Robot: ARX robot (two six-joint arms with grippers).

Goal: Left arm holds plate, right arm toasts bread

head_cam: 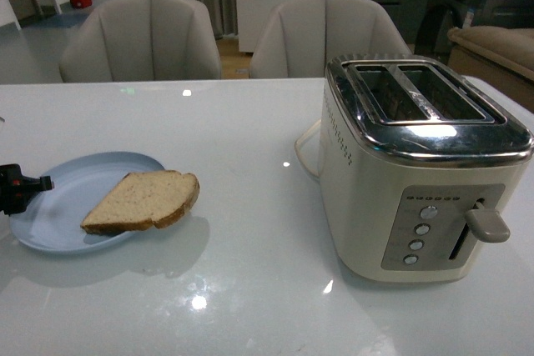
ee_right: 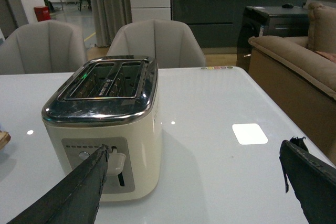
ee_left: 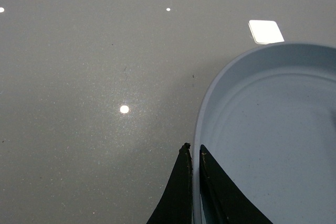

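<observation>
The left arm's fingers (ee_left: pixel 181 187) are 2 flat black blades, dull, not shiny. Each ends in a sharp tip with tiny pale nicks. In the front view, at 9 o'clock, the left arm (head_cam: pixel 18 186) looks black and bumpy with little red spots. The right arm's fingers (ee_right: pixel 63 198) are 2 long dark wedges with rough, grainy skin. A thin black thread (ee_right: pixel 286 174) hangs by 1 tip.

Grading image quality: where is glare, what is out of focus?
Front view: lamp glints on the table, blown-out patch atop the toaster, bread sharp. Left wrist view: bright square reflection near the plate; left tool black, detail lost. Right wrist view: right tool soft, close to the lens.
</observation>
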